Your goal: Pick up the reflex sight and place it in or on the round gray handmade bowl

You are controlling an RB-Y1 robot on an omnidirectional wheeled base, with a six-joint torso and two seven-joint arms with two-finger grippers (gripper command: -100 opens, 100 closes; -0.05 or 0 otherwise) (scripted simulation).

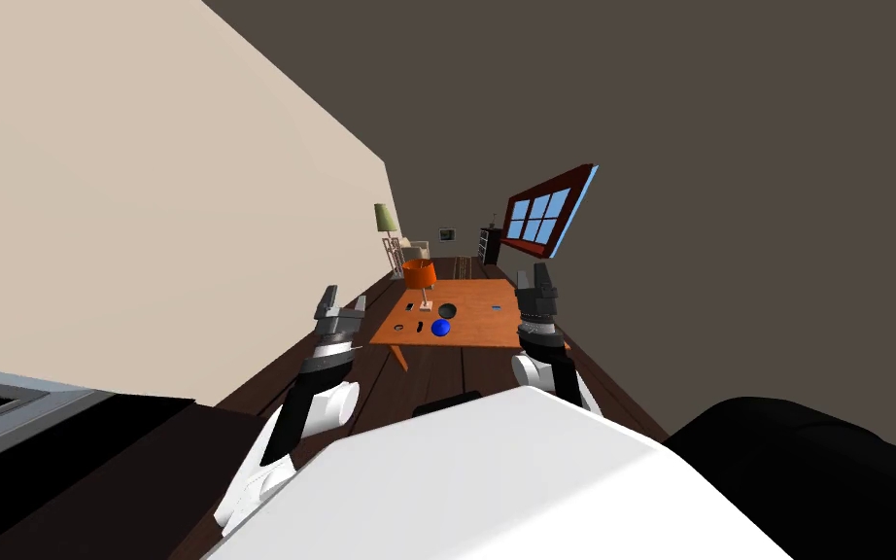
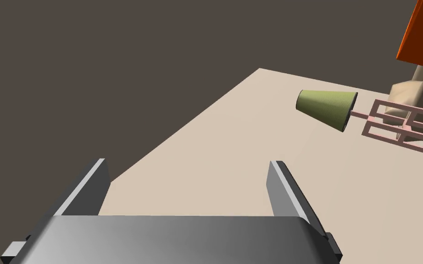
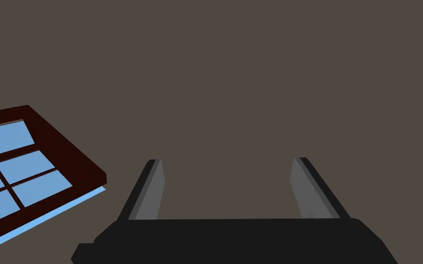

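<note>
Ahead, table (image 1: pixel 480 323) bearing round dark bowl (image 1: pixel 448 310) beside small dark things (image 1: pixel 419 327) too small to tell apart, left gripper (image 1: pixel 344 297) and right gripper (image 1: pixel 534 275) well short of the table, jaws wide open, empty.

Specks and a covered edge
Dark bits (image 1: pixel 418 327) near the table's (image 1: pixel 480 326) left edge are reading only as specks; the right gripper (image 1: pixel 534 278) is covering its right edge.

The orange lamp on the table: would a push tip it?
Probably yes: the orange lamp carries a wide shade on a thin stem, so it looks top-heavy. Its small base on the table likely gives little support.
</note>
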